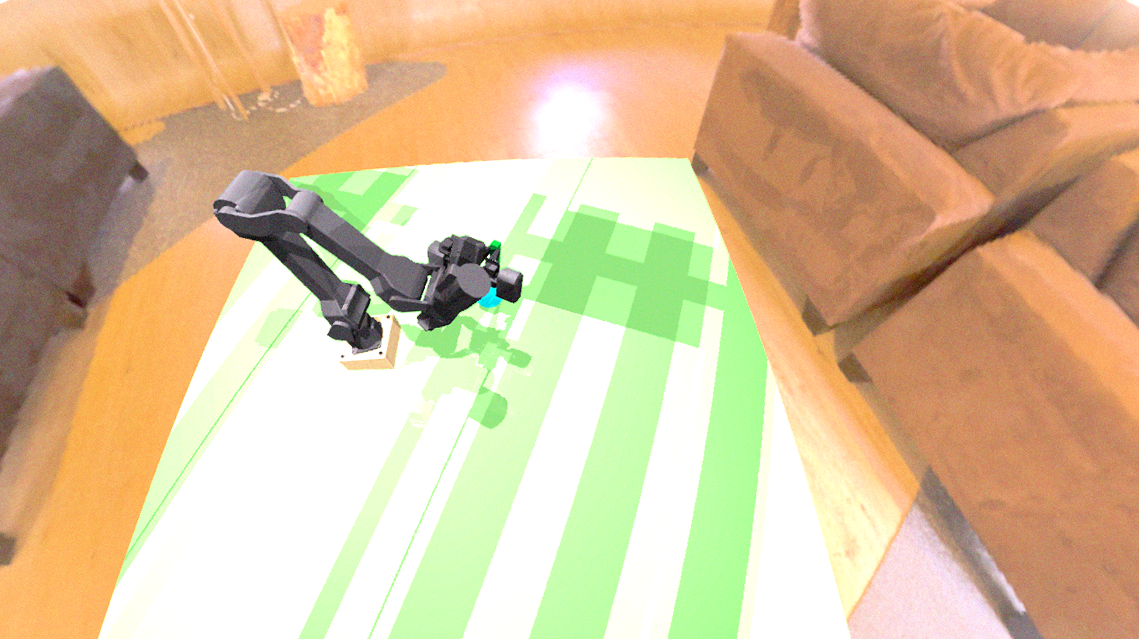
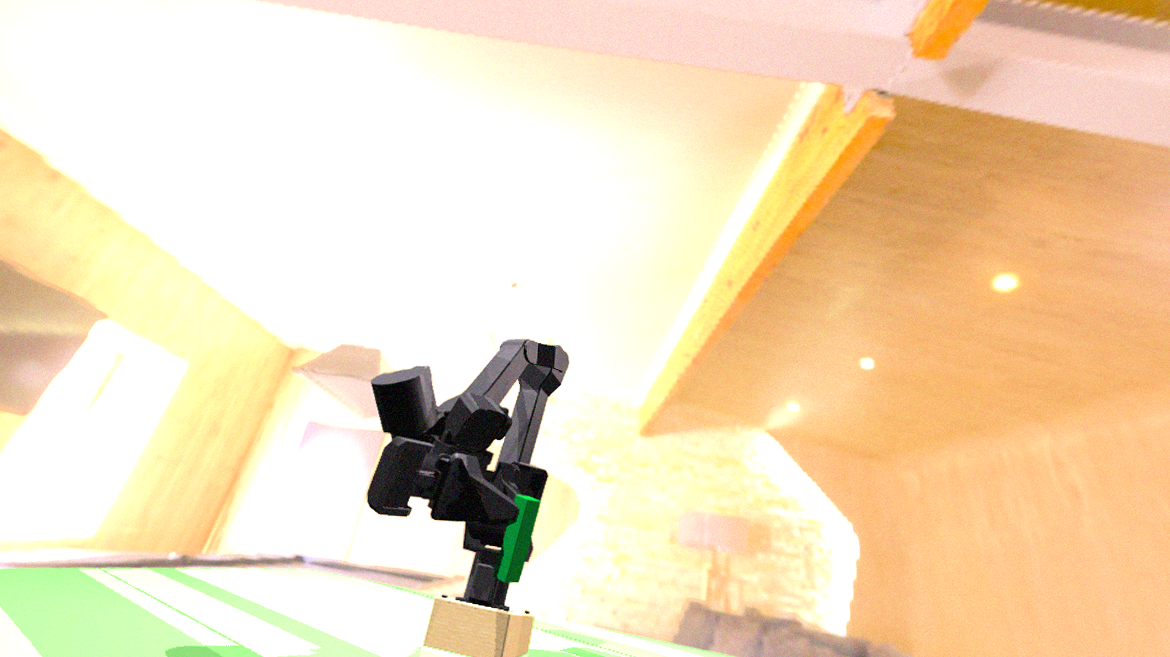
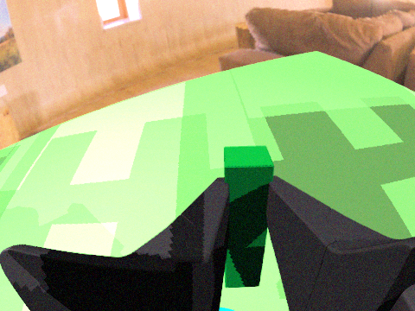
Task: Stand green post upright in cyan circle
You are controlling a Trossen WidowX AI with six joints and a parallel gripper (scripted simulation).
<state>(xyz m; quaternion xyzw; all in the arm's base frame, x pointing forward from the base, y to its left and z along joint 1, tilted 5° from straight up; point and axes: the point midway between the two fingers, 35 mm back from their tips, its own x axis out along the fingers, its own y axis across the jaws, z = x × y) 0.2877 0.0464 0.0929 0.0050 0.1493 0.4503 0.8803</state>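
The green post (image 1: 494,246) (image 2: 518,538) (image 3: 247,207) is held close to upright, its lower end above the table in the exterior view. My gripper (image 2: 515,513) (image 3: 248,183) is shut on it near its upper end, one finger on each side, and points nearly level. The cyan circle (image 1: 490,297) lies on the table, partly covered by the gripper in the top view. A sliver of the circle (image 3: 226,309) shows at the bottom edge of the wrist view, below the post's lower end. The frames do not show whether the post is centred over it.
The arm's wooden base block (image 1: 368,359) (image 2: 477,630) stands on the green and white patterned table top (image 1: 447,560) (image 3: 160,151). The arm's shadow falls on the table near the base. A brown sofa (image 1: 825,182) stands beyond the right edge, and a dark sofa (image 1: 17,195) beyond the left.
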